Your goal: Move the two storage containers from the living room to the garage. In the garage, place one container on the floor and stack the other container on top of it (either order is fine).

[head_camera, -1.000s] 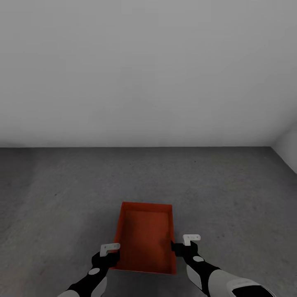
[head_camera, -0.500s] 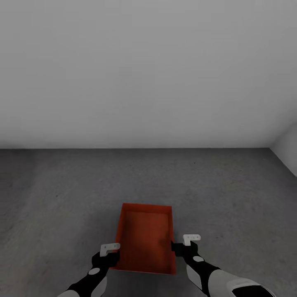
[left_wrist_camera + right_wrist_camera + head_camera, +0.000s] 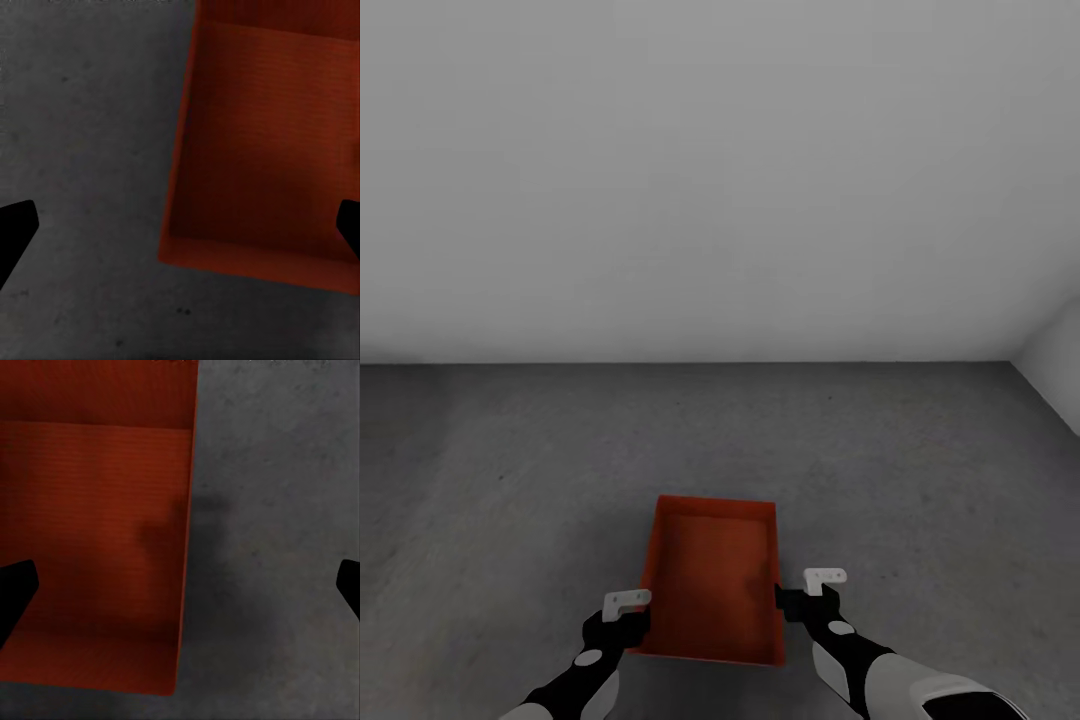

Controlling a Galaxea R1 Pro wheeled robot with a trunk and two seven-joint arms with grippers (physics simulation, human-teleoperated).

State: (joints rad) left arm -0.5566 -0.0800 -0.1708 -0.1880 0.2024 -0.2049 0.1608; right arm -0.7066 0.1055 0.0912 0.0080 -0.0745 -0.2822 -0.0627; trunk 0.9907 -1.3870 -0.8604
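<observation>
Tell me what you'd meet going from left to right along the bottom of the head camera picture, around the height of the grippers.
Dark grey concrete floor → left gripper → red-orange storage container → right gripper → more of the floor, out to the picture's right edge.

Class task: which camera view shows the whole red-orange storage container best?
The head view: the storage container appears entire on the concrete floor. The left wrist view crops it to one near corner and side, the right wrist view to the other.
</observation>
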